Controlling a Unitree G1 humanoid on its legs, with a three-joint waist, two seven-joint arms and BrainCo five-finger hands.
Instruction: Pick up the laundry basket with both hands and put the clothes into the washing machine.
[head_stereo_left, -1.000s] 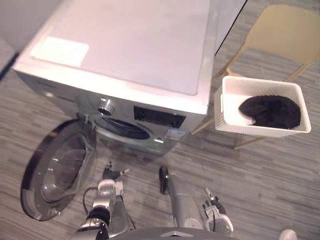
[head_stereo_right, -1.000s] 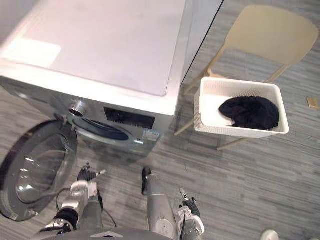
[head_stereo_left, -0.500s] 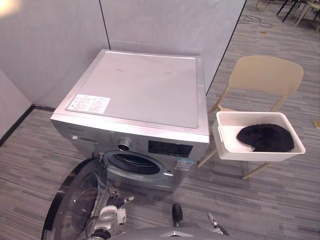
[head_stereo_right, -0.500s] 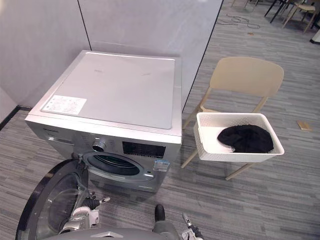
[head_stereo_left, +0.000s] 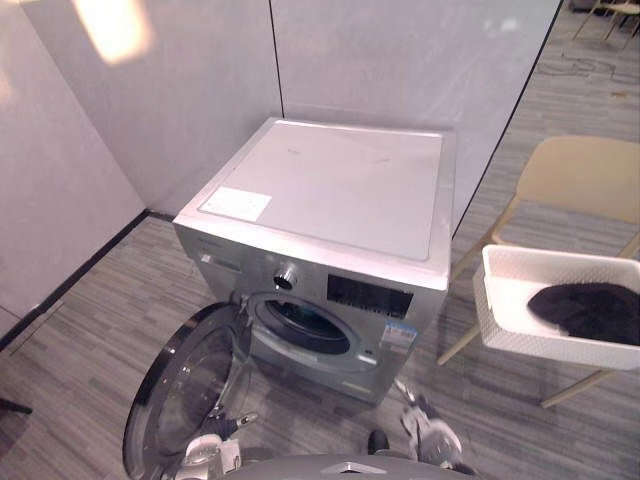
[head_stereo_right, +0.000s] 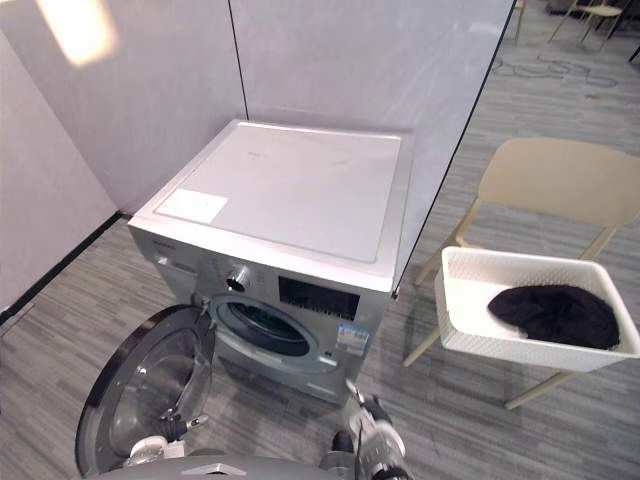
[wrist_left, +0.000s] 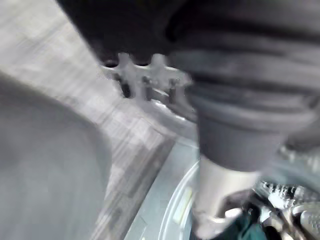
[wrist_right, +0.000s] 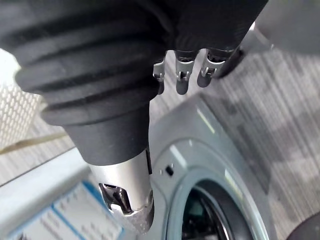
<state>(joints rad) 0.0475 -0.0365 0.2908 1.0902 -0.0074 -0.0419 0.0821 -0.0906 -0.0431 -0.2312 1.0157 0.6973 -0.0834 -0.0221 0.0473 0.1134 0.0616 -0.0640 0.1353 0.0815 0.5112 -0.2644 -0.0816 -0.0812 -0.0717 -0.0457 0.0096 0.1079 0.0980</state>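
A white laundry basket (head_stereo_right: 462, 335) rests on a beige chair (head_stereo_right: 560, 185) to the right of the washing machine (head_stereo_right: 290, 190). A black garment (head_stereo_right: 555, 315) lies inside it. The machine's round door (head_stereo_right: 150, 385) hangs open at the lower left, and its drum opening (head_stereo_right: 265, 325) is dark. My left hand (head_stereo_left: 212, 450) is low by the open door, fingers (wrist_left: 145, 80) relaxed and empty. My right hand (head_stereo_right: 372, 432) hovers in front of the machine, well short of the basket, with straight fingers (wrist_right: 182, 70) holding nothing.
Grey partition walls (head_stereo_right: 350, 60) stand behind the machine. The floor (head_stereo_right: 60, 320) is grey wood planks, with open room to the left and in front of the chair. More chairs (head_stereo_right: 590, 10) stand far back right.
The whole picture has shifted as the camera lifted and turned, so the walls now show and the basket sits nearer the right edge. My right hand has risen in front of the machine.
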